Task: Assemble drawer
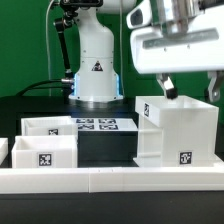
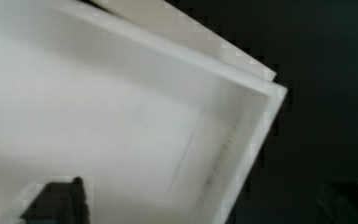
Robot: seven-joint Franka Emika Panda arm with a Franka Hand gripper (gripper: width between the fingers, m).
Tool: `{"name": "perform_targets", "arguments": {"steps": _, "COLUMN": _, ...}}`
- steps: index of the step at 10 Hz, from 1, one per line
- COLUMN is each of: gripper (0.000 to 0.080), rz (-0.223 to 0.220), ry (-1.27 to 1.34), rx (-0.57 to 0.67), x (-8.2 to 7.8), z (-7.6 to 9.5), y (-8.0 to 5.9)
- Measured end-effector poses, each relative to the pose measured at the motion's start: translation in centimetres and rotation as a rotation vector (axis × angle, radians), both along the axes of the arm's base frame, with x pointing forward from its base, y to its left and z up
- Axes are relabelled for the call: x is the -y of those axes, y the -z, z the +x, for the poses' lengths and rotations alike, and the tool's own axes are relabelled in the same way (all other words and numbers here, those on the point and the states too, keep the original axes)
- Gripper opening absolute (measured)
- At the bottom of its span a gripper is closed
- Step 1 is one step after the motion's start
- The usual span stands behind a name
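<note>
A large white open drawer box stands on the black table at the exterior view's right, with a marker tag low on its front. My gripper hangs just above the box's top opening, its dark fingers pointing down. In the wrist view the box's white wall and rim fill most of the picture. My gripper is open and empty. One finger is over the white panel and the other is over the dark table beyond the rim.
Two smaller white drawer trays sit at the exterior view's left. The marker board lies in the middle, before the robot base. A long white bar runs along the front.
</note>
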State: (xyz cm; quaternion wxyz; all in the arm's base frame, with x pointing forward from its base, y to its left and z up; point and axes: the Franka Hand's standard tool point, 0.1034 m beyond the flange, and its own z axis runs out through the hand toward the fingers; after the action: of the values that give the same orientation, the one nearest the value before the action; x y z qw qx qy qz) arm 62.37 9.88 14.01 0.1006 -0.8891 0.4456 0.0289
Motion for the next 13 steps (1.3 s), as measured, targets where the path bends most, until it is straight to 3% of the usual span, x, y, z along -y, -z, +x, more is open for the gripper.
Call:
{"name": "perform_targets", "arguments": {"steps": 1, "gripper": 0.0649, "rz": 0.008, "ry": -0.100, "rx": -0.038, "x": -0.2, "z": -1.0, "y": -0.5}}
{"name": "perform_targets", "arguments": {"steps": 3, "gripper": 0.0649, "rz": 0.010, "ry": -0.110, "rx": -0.030, "x": -0.3, "z": -0.8, "y": -0.2}}
{"name": "perform_targets", "arguments": {"steps": 4, "gripper": 0.0649, "rz": -0.003, "ry": -0.174, "rx": -0.029, "x": -0.2, "z": -1.0, "y": -0.2}}
{"name": "perform_targets", "arguments": {"steps": 6, "gripper": 0.0649, "rz": -0.072, "ry": -0.607, "rx": -0.044, "x": 0.8, "z": -2.2, "y": -0.3}}
{"name": "perform_targets", "arguments": {"steps": 11, "gripper": 0.0649, "rz": -0.054, "ry": -0.960, "rx": 0.018, "x": 1.7, "z": -2.2, "y": -0.2}}
{"name": "perform_targets", "arguments": {"steps": 13, "gripper": 0.0649, "rz": -0.056, "ry": -1.108, "rx": 0.039, "x": 4.6, "z": -3.3, "y": -0.4}}
